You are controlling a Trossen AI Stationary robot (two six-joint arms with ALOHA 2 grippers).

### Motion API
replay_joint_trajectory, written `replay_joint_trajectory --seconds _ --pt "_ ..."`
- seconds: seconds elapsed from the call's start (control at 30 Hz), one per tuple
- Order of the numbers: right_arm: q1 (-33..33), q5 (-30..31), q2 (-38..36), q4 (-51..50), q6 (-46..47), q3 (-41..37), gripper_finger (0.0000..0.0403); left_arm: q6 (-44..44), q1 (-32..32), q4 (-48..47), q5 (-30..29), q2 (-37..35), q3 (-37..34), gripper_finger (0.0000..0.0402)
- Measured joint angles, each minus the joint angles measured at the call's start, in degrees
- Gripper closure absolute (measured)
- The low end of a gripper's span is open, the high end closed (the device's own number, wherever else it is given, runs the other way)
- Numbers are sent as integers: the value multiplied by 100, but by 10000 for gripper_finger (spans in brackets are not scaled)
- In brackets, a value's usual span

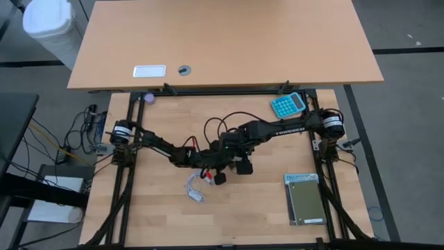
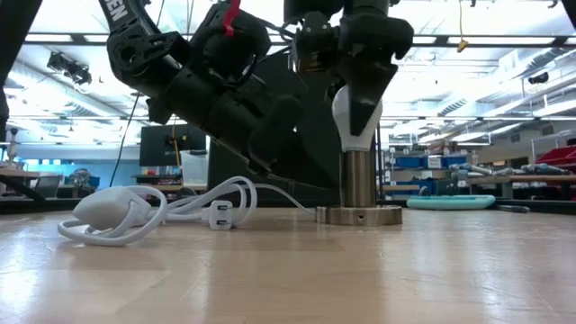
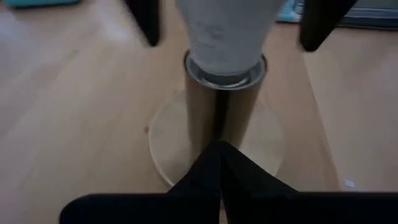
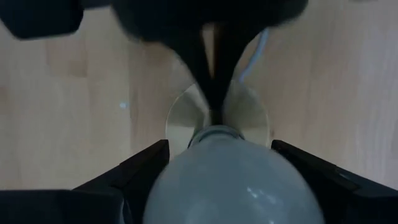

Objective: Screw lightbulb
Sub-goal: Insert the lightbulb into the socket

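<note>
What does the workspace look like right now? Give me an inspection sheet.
Surface: wooden table, bare in front.
Job's things: lightbulb seated upright in the metal socket post.
Clutter: teal calculator; green book.
Grippers: right gripper straddles the lightbulb, shut on it; left gripper shut, tips at the socket post.
Cables: coiled white cable beside the socket.
Surroundings: second desk beyond; workshop room behind, no person seen.

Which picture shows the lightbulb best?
The low view: the lightbulb stands upright in its socket, side-on. The left wrist view shows its lower half; the right wrist view its rounded top. The high view hides it under the arms.
</note>
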Motion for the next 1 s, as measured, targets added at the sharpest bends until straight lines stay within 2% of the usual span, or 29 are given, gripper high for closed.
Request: replay_joint_trajectory --seconds 0.13,0.23,0.5,0.63,0.77,1.0 --pt "36 100 -1 41 -49 -100 122 -8 0 -111 75 -7 -4 392" --pt "30 113 -5 28 -51 -123 122 -31 -7 -88 80 -7 -4 365" --pt "28 132 -6 13 -190 -123 122 -244 -21 73 114 -7 -4 215" --pt "-22 124 -6 13 -209 -123 129 -221 -50 270 90 31 -4 163" --pt "-47 121 -6 18 -239 -123 136 -219 -55 820 3 368 -4 148" --pt "-47 48 -6 33 -246 -123 131 -33 -55 1499 -528 709 0 157"
